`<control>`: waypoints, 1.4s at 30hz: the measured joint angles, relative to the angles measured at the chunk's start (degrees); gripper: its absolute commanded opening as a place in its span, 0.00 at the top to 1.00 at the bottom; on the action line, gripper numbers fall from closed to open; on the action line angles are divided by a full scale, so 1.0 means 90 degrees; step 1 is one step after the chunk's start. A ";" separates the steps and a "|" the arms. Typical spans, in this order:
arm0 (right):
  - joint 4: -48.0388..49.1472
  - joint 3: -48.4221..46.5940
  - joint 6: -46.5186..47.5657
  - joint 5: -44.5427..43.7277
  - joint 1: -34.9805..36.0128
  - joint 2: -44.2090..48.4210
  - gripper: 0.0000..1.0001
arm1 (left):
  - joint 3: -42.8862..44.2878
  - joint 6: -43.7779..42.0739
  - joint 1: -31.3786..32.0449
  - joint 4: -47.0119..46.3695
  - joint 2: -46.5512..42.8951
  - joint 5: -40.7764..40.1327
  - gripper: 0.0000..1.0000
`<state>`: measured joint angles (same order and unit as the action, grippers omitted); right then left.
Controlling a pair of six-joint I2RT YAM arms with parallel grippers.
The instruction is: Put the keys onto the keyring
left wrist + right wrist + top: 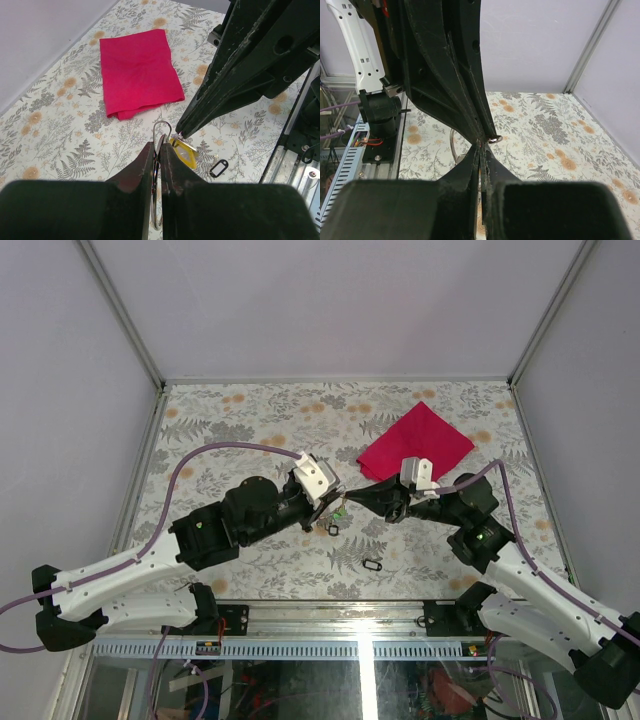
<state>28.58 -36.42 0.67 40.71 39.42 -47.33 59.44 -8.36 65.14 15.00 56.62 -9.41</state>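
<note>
Lab test cell, white panel walls, aluminium posts, floral-covered table

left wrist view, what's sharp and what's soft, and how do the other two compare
Left wrist: its own fingers loom dark and soft, while the keyring they pinch, the yellow tag and the red cloth are crisp. Right wrist: black fingers block most of it. Top external: even light, keys tiny.

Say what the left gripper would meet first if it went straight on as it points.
Probably the right gripper, whose closed fingers cross just ahead of the left gripper and its ring, beside the yellow tag. Depth is unclear; it might slip past towards the red cloth.
</note>
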 measured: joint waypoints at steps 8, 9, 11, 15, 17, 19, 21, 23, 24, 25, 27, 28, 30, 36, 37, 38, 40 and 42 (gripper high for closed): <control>0.0019 -0.0005 0.0000 -0.0134 0.0036 -0.0022 1.00 | 0.0002 0.0000 0.0000 0.0000 0.0012 0.0000 1.00; 0.0029 -0.0005 0.0000 -0.0138 0.0036 -0.0022 1.00 | 0.0000 0.0000 0.0000 0.0000 0.0012 0.0000 1.00; 0.0046 -0.0005 0.0000 -0.0143 0.0036 -0.0019 1.00 | 0.0002 0.0000 0.0000 0.0000 0.0012 -0.0002 1.00; 0.0046 -0.0005 0.0000 -0.0143 0.0039 -0.0019 1.00 | 0.0002 0.0000 0.0000 0.0002 0.0024 -0.0007 1.00; 0.0049 -0.0005 0.0000 -0.0143 0.0039 -0.0017 1.00 | 0.0002 0.0002 0.0000 0.0002 0.0034 -0.0010 1.00; 0.0049 -0.0005 0.0000 -0.0143 0.0039 -0.0015 1.00 | 0.0002 0.0002 0.0000 0.0007 0.0046 -0.0010 1.00; 0.0049 -0.0005 0.0002 -0.0151 0.0039 -0.0007 1.00 | 0.0002 0.0002 0.0000 0.0007 0.0058 -0.0015 1.00; 0.0049 -0.0005 0.0012 -0.0206 0.0046 0.0000 1.00 | 0.0002 0.0005 0.0000 0.0007 0.0085 -0.0034 1.00; 0.0044 -0.0005 0.0027 -0.0243 0.0053 0.0010 1.00 | 0.0002 0.0005 0.0000 0.0010 0.0097 -0.0049 1.00; 0.0044 -0.0005 0.0049 -0.0260 0.0061 0.0017 1.00 | 0.0002 0.0005 0.0000 0.0010 0.0114 -0.0053 1.00; 0.0039 -0.0005 0.0100 -0.0304 0.0075 0.0032 1.00 | 0.0010 0.0007 0.0000 0.0012 0.0146 -0.0053 1.00; 0.0039 -0.0005 0.0124 -0.0311 0.0083 0.0036 1.00 | 0.0017 0.0007 0.0000 0.0017 0.0160 -0.0053 1.00; 0.0032 -0.0007 0.0175 -0.0364 0.0092 0.0041 1.00 | 0.0063 0.0027 0.0000 0.0024 0.0194 -0.0056 1.00; -0.0146 -0.0041 0.0452 -0.0478 0.0163 0.0041 1.00 | 0.0112 0.0102 0.0000 0.0027 0.0277 -0.0109 1.00; -0.0180 -0.0041 0.0498 -0.0510 0.0168 0.0041 1.00 | 0.0112 0.0117 0.0000 0.0027 0.0289 -0.0136 1.00; -0.0228 -0.0044 0.0542 -0.0529 0.0170 0.0051 1.00 | 0.0112 0.0124 0.0000 0.0032 0.0296 -0.0165 1.00; -0.0321 -0.0053 0.0607 -0.0573 0.0177 0.0083 1.00 | 0.0112 0.0138 0.0000 0.0039 0.0301 -0.0197 1.00; -0.0418 -0.0078 0.0678 -0.0607 0.0182 0.0124 1.00 | 0.0112 0.0163 0.0000 0.0032 0.0301 -0.0223 1.00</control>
<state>24.82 -37.12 6.76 35.24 41.06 -46.22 60.45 -6.90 65.14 15.29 59.33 -11.42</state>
